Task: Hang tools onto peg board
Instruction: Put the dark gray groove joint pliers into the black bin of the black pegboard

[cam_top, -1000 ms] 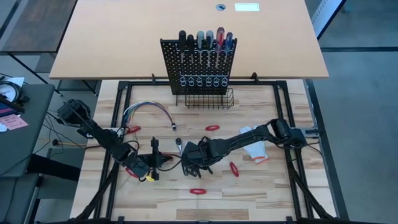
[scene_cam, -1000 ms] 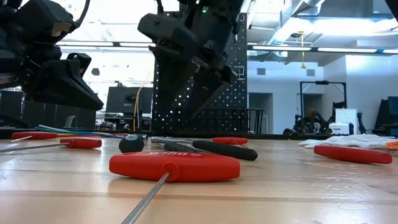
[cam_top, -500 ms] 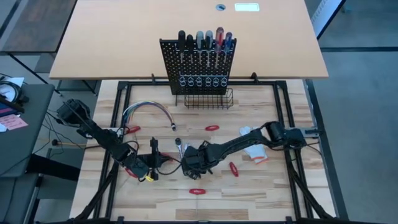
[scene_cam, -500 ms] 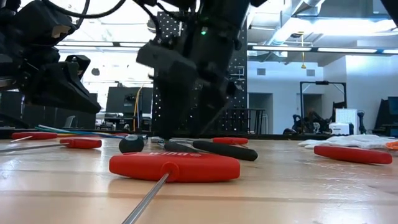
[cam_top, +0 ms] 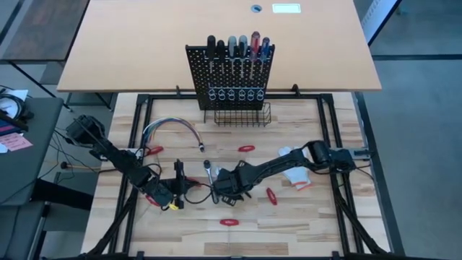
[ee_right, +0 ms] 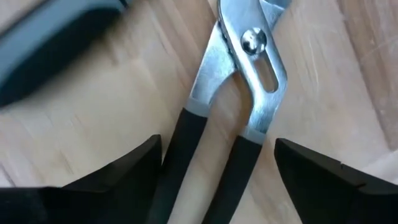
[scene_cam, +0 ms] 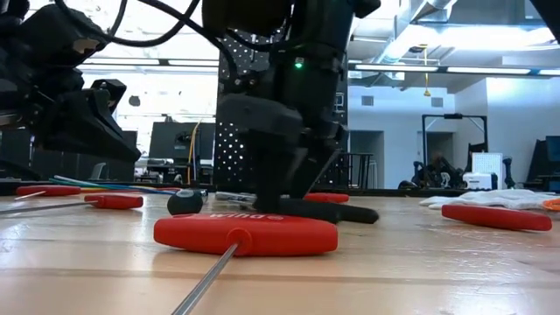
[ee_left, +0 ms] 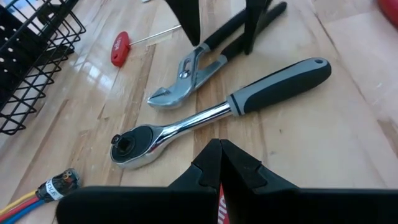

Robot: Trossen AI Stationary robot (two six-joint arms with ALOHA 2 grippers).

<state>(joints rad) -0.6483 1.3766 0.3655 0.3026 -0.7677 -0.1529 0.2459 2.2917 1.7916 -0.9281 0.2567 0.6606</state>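
Observation:
Black-handled pliers lie flat on the table beside a grey-handled ratchet wrench. My right gripper is low over the pliers' handles and open. One finger stands on each side of them, and wood shows in both gaps. From the left wrist view these fingers straddle the pliers. My left gripper hovers shut just left of the ratchet, with a red sliver I cannot identify behind its tips. The peg board stands at the far edge with several screwdrivers hung in it.
A wire basket sits at the board's foot. Red T-handle keys lie scattered. A white glove lies under the right arm, and a bundle of coloured cables lies at the far left.
My right gripper has come down to the table and moved slightly toward the right and near edges. Its open fingers now stand around the pliers' handles. The pliers have shifted slightly to the right; the ratchet has not moved.

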